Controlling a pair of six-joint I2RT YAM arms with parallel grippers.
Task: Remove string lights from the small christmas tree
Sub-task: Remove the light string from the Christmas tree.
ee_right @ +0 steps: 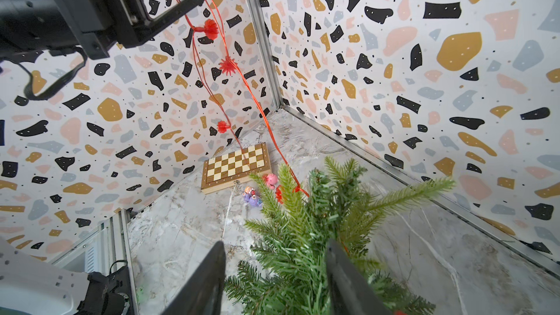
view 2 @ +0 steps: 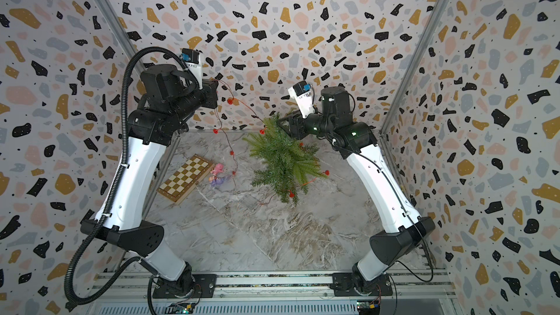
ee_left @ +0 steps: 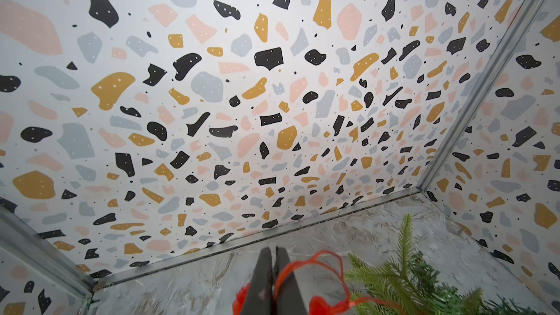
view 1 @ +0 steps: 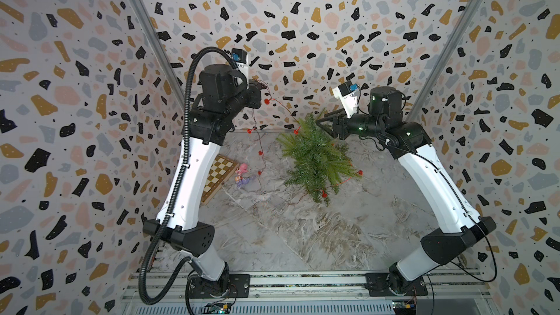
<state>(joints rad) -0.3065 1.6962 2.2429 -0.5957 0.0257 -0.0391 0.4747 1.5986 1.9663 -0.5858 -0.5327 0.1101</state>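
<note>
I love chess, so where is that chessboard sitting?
In a top view the chessboard lies flat on the marble table, on the robot's left by the wall, with the toy figure beside it.

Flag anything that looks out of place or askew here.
Nothing spilled or broken. The string lights are strung through mid-air, pinched in the shut left gripper and snagged in the small christmas tree, whose top the part-open right gripper is near. More wire trails onto the table.

One small christmas tree (view 1: pixel 315 159), one set of string lights (view 1: pixel 267 101), one chessboard (view 1: pixel 219 174) and one pink-and-purple toy figure (view 1: pixel 242 169)
</note>
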